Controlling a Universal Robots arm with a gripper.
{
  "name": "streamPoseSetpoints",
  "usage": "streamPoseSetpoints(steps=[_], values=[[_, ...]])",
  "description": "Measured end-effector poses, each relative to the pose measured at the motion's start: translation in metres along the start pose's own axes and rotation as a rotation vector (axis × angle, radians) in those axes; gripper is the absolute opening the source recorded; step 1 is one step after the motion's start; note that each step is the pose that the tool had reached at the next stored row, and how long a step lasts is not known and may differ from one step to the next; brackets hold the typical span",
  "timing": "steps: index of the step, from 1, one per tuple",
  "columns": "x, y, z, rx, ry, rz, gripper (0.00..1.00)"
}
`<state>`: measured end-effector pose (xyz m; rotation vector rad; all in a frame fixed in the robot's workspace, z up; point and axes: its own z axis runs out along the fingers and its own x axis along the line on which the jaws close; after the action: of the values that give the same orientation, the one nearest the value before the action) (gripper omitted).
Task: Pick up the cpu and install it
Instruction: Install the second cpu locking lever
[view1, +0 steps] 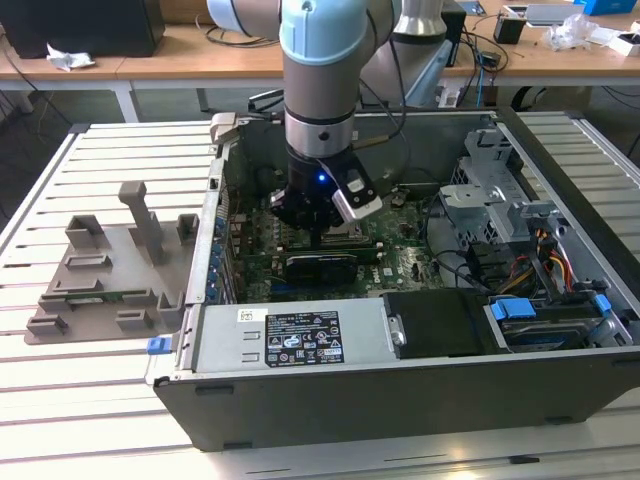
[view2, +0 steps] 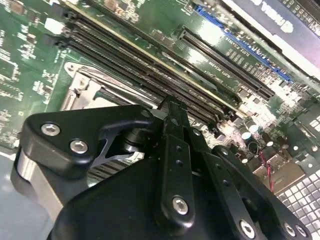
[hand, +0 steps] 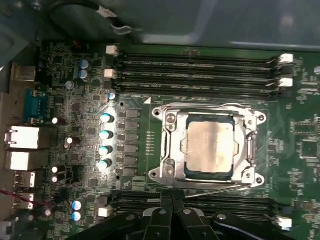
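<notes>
Cpu (hand: 209, 146) sits flat inside the socket (hand: 169, 145) on the green board (hand: 65, 145), silvery top up, metal frame round it. Gripper (hand: 172, 212) hangs just above the board beside the socket, fingers (view2: 174, 150) pressed together, holding nothing, w/ the ram slots (hand: 200, 67) across the socket from it. In the exterior view the arm (view1: 320, 60) reaches down into the open pc case (view1: 400, 390), which lies on a slatted white table (view1: 60, 380). Grey tray (view1: 100, 275) rests at the exterior view's left, wooden desks (view1: 180, 45) behind.
</notes>
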<state>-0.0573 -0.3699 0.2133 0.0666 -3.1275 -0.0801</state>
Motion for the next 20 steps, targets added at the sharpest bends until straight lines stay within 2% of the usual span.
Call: streamPoseSetpoints(steps=[4, 6, 10, 12, 17, 18, 20], values=[[0.0118, 0.0001, 0.0014, -0.0118, 0.0001, -0.006, 0.11], [0.0136, 0.0001, 0.0029, -0.0178, -0.0001, -0.012, 0.11], [0.0146, 0.0008, 0.0080, -0.0318, 0.0012, -0.042, 0.11], [0.0145, 0.0019, 0.0086, -0.0361, 0.0016, -0.050, 0.11], [0.0141, 0.0077, 0.0139, -0.0521, 0.0024, -0.080, 0.11], [0.0141, 0.0082, 0.0142, -0.0536, 0.0027, -0.085, 0.11], [0.0141, 0.0086, 0.0097, -0.0545, 0.0015, -0.086, 0.11]])
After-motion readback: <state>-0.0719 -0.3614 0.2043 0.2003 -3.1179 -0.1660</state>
